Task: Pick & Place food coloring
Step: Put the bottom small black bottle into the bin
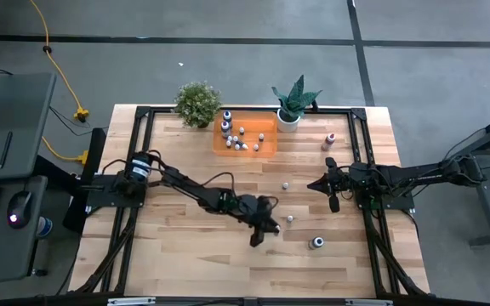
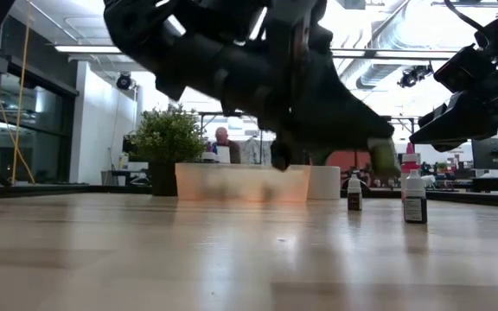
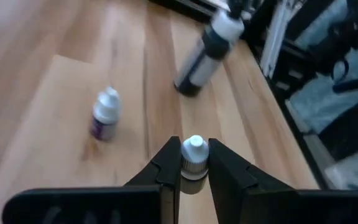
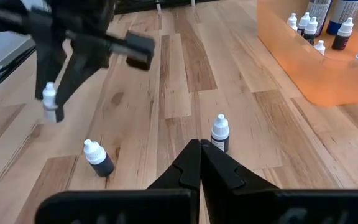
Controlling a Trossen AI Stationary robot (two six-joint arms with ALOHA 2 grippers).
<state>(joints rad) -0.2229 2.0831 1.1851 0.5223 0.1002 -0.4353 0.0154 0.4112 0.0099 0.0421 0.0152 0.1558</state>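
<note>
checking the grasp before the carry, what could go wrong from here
The left end effector pinches a small white-capped bottle only near its cap, so it might slip or swing during the carry. The orange tray already holds several bottles; a drop could topple them. A loose bottle stands close to the left end effector and could be knocked.

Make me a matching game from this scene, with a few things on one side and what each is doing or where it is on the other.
Things:
1. left gripper
2. right gripper
3. translucent orange plastic tray
4. small pink bottle

States or places:
a. shut with nothing in it
b. holds several small white-capped bottles
c. alone on the bare wooden table, outside the tray
d. shut on a tiny white-capped bottle

Pairs: 1-d, 2-a, 3-b, 4-c
</note>
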